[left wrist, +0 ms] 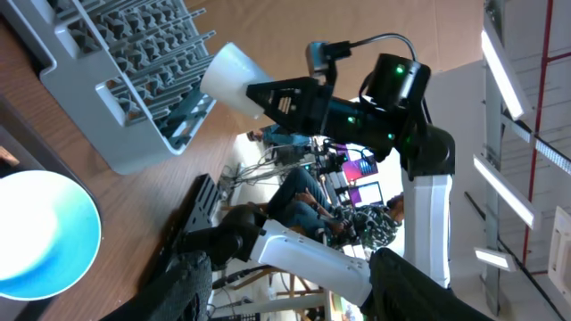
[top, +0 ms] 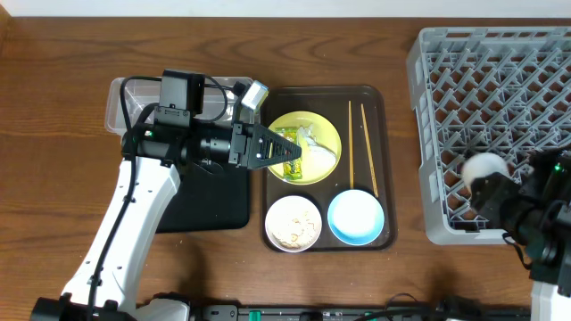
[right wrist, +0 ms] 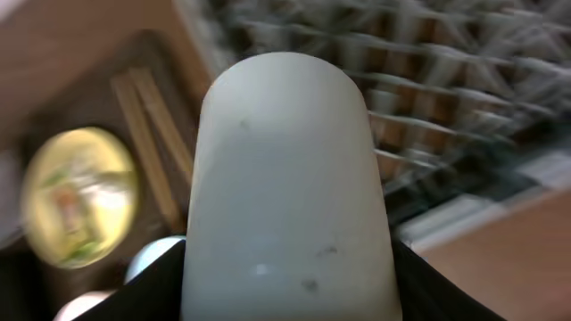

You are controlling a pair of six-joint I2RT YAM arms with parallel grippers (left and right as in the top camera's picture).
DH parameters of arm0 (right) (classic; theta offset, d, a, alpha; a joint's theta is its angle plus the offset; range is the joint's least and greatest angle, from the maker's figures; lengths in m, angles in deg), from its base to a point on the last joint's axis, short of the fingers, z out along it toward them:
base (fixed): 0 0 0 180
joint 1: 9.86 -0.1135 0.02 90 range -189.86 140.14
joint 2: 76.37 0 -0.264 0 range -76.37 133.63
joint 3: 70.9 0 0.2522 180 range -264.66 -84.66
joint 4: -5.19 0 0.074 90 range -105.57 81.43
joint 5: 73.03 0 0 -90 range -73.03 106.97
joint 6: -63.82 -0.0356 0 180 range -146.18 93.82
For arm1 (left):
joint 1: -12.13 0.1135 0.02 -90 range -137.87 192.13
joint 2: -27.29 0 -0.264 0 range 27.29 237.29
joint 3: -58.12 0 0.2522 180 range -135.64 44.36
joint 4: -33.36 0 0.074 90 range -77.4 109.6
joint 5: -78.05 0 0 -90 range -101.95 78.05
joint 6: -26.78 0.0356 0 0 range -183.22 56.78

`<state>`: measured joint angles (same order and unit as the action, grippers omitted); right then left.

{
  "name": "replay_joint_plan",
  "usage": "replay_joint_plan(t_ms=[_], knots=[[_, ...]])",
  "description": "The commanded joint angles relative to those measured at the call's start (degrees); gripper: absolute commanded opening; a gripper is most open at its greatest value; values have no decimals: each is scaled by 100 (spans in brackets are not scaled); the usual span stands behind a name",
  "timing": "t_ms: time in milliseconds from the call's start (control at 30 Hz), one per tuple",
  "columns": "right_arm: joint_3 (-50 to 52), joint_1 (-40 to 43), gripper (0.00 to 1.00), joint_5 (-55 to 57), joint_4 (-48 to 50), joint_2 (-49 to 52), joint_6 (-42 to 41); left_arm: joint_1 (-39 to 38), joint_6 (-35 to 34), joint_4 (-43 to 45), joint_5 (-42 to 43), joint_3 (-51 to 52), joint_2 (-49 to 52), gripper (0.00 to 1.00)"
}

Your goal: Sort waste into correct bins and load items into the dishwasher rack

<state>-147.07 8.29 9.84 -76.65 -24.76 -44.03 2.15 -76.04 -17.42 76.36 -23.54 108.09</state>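
Observation:
My left gripper point(top: 290, 153) is open, high over the yellow-green plate point(top: 314, 127) with the green-and-orange wrapper point(top: 287, 153), pointing sideways. A white tissue point(top: 321, 150) lies beside the wrapper on the plate. In the left wrist view its fingers point(left wrist: 294, 290) are spread with nothing between them. My right gripper point(top: 501, 185) is shut on a white cup point(top: 484, 168) over the front left of the grey rack point(top: 500, 71). The cup point(right wrist: 285, 178) fills the right wrist view. Two chopsticks point(top: 355, 143), a white bowl of rice scraps point(top: 293, 223) and a blue bowl point(top: 356, 217) sit on the brown tray point(top: 379, 98).
A clear tub point(top: 120, 98) stands at the back left, partly under my left arm. A flat black tray point(top: 214, 205) lies in front of it. The rack takes up the right side. The left wrist view shows the blue bowl point(left wrist: 40, 236) and the rack point(left wrist: 116, 80).

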Motion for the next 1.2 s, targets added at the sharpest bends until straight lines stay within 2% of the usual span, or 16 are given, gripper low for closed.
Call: replay_joint_plan(t_ms=[0,367,433,500,567,733,1000,1067,1100,1133,1167], knots=[[-55,74,35,817,-101,267,-186,4,76,-20,-76,-85,-39,60],[-52,57,35,452,-754,1729,168,4,76,-20,-96,-79,-37,61],[-55,57,40,452,-754,1912,162,4,76,-20,-96,-79,-37,60],[-52,57,57,452,-715,2041,162,4,76,-20,-96,-79,-37,61],[-52,57,68,380,-616,2122,162,4,76,-20,-96,-79,-37,61],[-57,57,74,-251,-448,2046,225,-2,76,-48,-219,-79,-37,60],[-59,50,73,-2098,-48,1344,791,-13,76,-739,-1303,-79,-37,60],[-59,33,75,-2721,153,1113,1038,-13,76,-809,-1484,-79,-39,69],[-59,9,75,-2994,262,999,1126,-13,76,-855,-1585,-81,-39,80],[-59,-26,77,-3178,352,907,1137,-13,76,-887,-1657,-81,-42,81],[-59,-66,79,-3305,448,824,1137,-11,76,-901,-1659,-79,-42,87]])
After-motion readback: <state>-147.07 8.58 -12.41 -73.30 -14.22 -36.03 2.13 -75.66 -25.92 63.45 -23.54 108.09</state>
